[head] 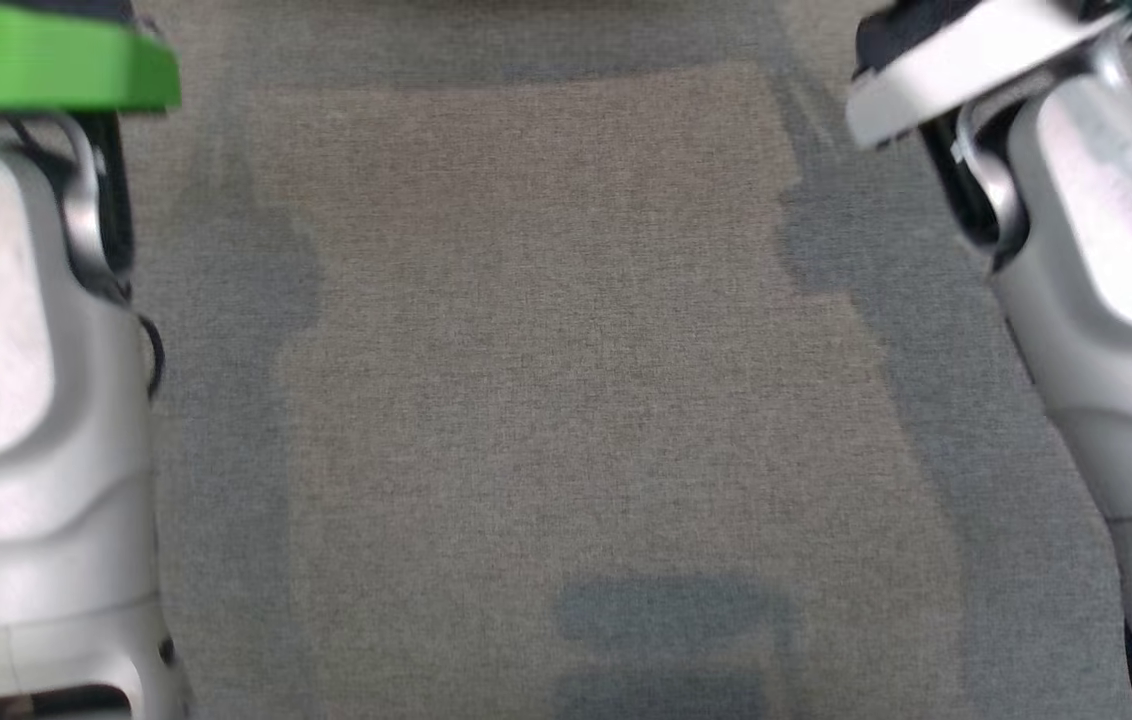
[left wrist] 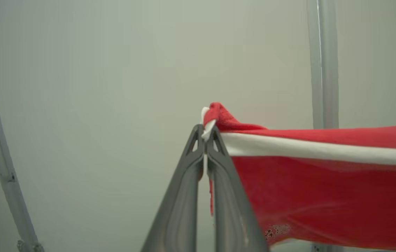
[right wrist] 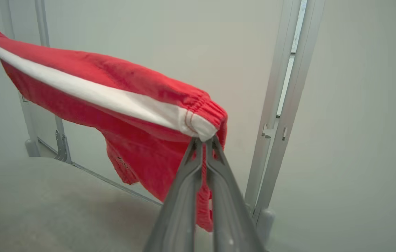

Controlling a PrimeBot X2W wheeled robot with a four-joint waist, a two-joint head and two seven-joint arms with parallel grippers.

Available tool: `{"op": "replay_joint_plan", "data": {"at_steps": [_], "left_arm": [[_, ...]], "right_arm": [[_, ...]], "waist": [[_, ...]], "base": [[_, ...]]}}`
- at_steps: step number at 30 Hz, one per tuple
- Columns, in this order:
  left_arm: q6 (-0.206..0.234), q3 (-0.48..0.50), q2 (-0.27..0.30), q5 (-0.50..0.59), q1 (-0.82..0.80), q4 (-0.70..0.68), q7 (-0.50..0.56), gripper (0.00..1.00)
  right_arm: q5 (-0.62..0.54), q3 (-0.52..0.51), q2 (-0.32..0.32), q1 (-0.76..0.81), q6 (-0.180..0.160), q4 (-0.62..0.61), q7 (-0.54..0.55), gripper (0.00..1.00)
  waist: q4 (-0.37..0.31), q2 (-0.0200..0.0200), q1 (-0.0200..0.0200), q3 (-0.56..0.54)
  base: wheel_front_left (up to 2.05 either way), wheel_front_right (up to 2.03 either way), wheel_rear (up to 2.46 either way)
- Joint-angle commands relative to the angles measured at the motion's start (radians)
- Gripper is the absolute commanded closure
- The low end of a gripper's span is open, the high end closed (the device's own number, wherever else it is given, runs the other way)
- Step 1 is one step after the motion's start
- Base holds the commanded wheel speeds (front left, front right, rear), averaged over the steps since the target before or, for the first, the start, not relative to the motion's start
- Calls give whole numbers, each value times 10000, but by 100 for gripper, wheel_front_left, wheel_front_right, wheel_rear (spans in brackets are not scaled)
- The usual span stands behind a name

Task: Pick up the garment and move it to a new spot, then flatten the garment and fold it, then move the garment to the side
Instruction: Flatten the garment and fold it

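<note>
A red garment [left wrist: 324, 196] with a white side stripe hangs stretched in the air between my two grippers. In the left wrist view my left gripper [left wrist: 205, 134] is shut on one end of it, a red and white tip poking above the fingertips. In the right wrist view my right gripper [right wrist: 204, 140] is shut on the elastic waistband corner of the garment [right wrist: 114, 91], and the cloth sags below toward the grey table [right wrist: 44, 210]. The head view has my pale forearms [head: 16, 400] at both sides, raised past the top edge.
The grey cloth-covered table [head: 566, 350] spreads below in the head view, with shadows on it. Pale metal frame posts [right wrist: 282, 105] and a plain pale wall stand behind the garment. A green part [head: 46, 60] sits on my left arm at top left.
</note>
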Motion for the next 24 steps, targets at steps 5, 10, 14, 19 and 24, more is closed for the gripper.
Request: {"op": "replay_joint_plan", "data": {"at_steps": [5,10,14,19,24], "left_arm": [[88,285,-331,-341,2625,578,6,100],[283,569,-505,-798,4899,1028,5,100],[409,497,-530,-1328,6350,1284,5,100],[749,537,-521,-1820,7820,1248,4,100],[847,631,-518,-1832,9020,1254,4,100]], "right_arm": [[594,709,-208,1975,-11,203,-28,100],[1238,1718,-428,3991,-14,66,-28,100],[1691,2241,-536,5323,-14,-138,-28,100],[2056,2414,-444,6612,-16,-284,-28,100],[2322,2632,-352,7841,-16,-397,-30,100]], "waist": [[146,0,-2,-669],[82,0,-2,-1380],[50,0,-2,-2065],[89,0,-2,-2997],[187,0,-2,-3984]], "base": [[0,0,0],[0,0,0],[0,0,0],[0,0,0],[0,0,0]]}}
